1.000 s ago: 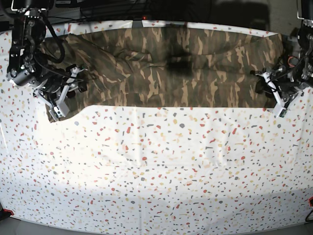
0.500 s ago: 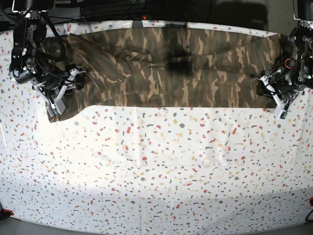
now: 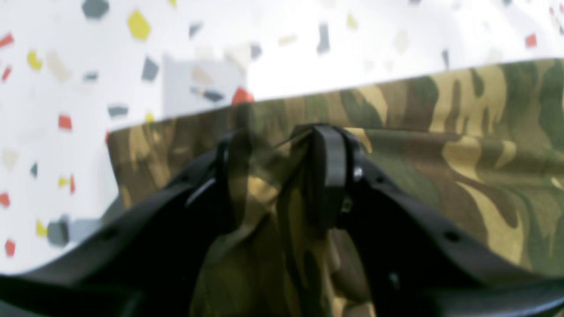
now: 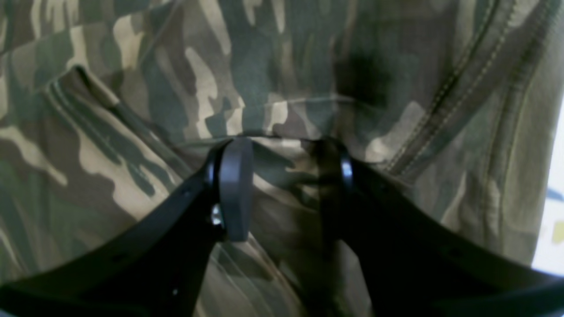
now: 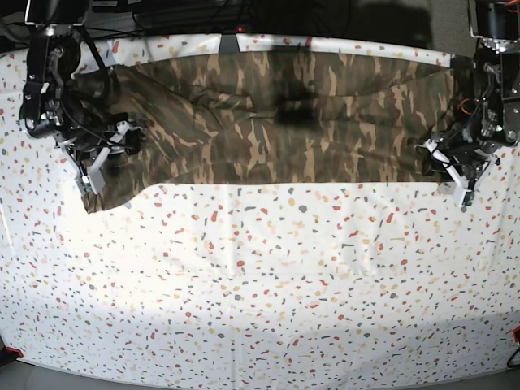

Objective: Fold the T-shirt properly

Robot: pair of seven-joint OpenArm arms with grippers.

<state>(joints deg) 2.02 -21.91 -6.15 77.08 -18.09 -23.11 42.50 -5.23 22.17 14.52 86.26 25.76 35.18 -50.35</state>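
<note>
1. Table (image 5: 268, 276): a white cover speckled with red, yellow and grey chips fills the base view. The near half of the surface carries nothing but the speckle pattern.

2. T-shirt (image 5: 276, 114): the camouflage cloth lies as a long horizontal band across the far part of the table, running from one arm to the other. Its near edge is almost straight along the middle of the band. At the base view's left end the cloth hangs lower, forming a drooping corner. A dark shadow patch lies on the cloth near its centre.

3. Left gripper (image 5: 452, 166): located at the base view's right end of the band. In the left wrist view the left gripper (image 3: 282, 174) has both black fingers closed onto a bunched ridge of T-shirt (image 3: 462, 145) fabric, close to the cloth's edge. The speckled table (image 3: 88, 110) shows just beyond that edge.

4. Right gripper (image 5: 104, 156): located at the base view's left end of the band, just above the drooping corner. In the right wrist view the right gripper (image 4: 284, 169) has its fingers clamped on a raised pleat of T-shirt (image 4: 154, 88) cloth, with fabric filling the gap between them. A stitched seam (image 4: 458, 92) runs diagonally just beside the grip. A sliver of table (image 4: 553, 211) shows at the frame's right edge.
</note>
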